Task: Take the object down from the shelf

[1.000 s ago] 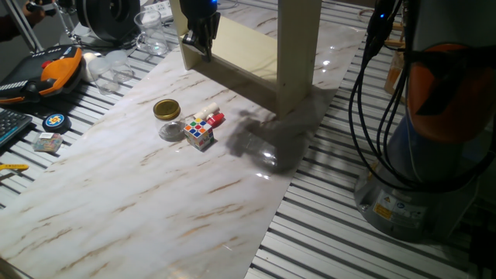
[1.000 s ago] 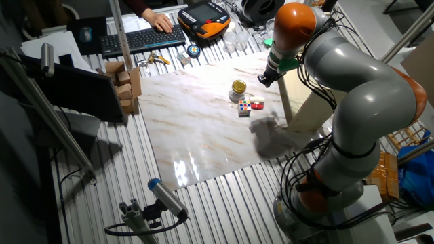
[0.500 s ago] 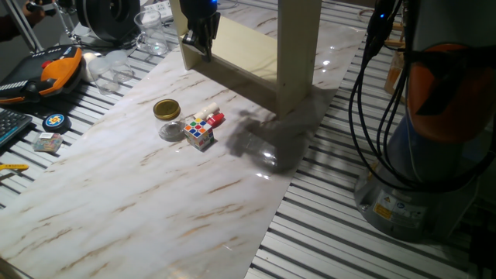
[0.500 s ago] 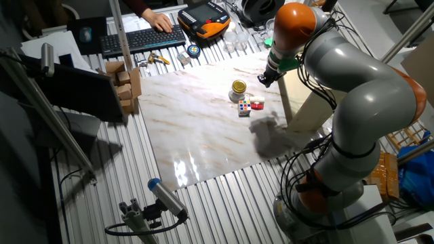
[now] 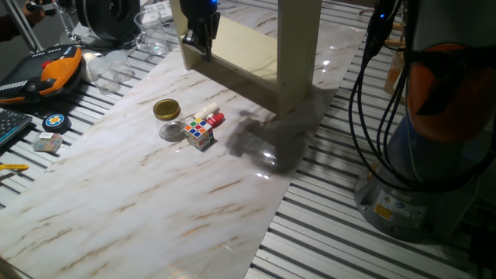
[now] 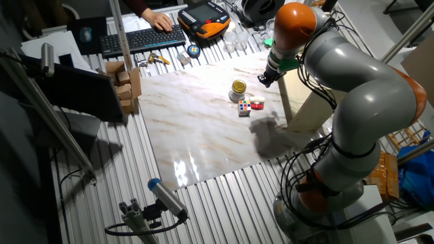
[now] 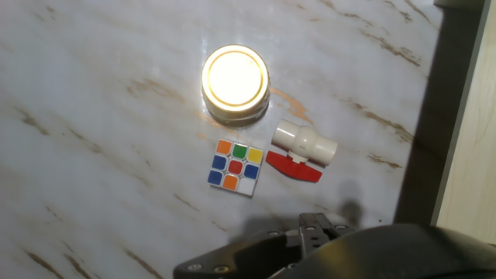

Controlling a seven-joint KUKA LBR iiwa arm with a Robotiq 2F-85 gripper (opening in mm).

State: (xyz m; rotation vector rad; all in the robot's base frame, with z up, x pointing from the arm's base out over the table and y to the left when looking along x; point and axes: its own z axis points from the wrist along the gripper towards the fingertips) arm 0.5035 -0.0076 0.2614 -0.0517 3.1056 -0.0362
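One fixed view: the gripper (image 5: 198, 37) is hanging high beside the shelf (image 5: 298, 54), at board height; it is grasping nothing. The other fixed view: the arm is hiding most of the shelf. Hand view: a jar (image 7: 236, 84), cube (image 7: 235, 167) and valve (image 7: 304, 143) are lying clustered on the table (image 7: 93, 116); which is the task's object is unclear.

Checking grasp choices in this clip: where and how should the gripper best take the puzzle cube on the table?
Probably from straight above, fingers on two opposite flat sides of the puzzle cube. It sits flat, but the jar and white valve crowd two sides, so favour the freer pair.
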